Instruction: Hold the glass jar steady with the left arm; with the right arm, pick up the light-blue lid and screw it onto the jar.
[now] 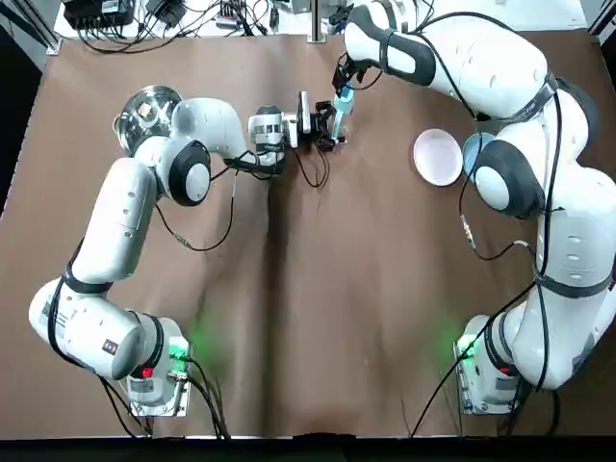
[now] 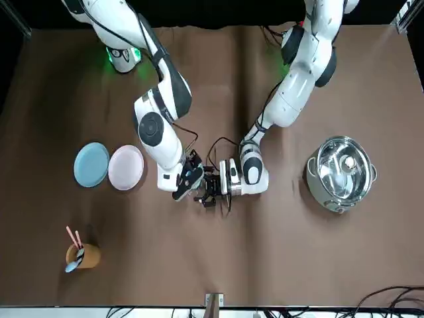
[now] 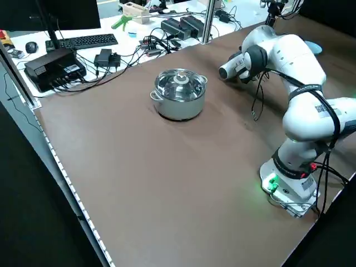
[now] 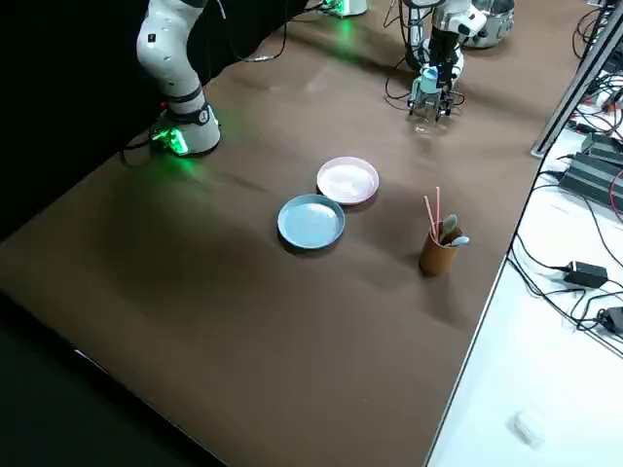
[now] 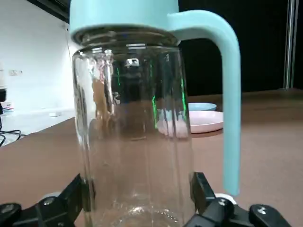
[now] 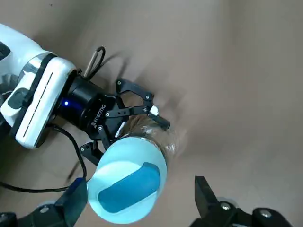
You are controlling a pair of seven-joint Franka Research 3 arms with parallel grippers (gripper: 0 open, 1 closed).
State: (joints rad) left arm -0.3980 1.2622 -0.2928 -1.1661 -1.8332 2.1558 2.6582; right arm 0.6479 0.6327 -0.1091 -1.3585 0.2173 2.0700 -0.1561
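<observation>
Left gripper clamped the glass jar, 12 o'clock of table centre in the top view. Light-blue lid sat on the jar. Right gripper hung over it, fingers spread clear. Tightness unconfirmed, so possibly final turns left.

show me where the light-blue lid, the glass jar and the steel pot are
light-blue lid (image 6: 127,190), right wrist view, centre of its top
glass jar (image 5: 135,142), left wrist view, middle of its clear wall
steel pot (image 3: 178,107), left side view, its outer side wall
</observation>
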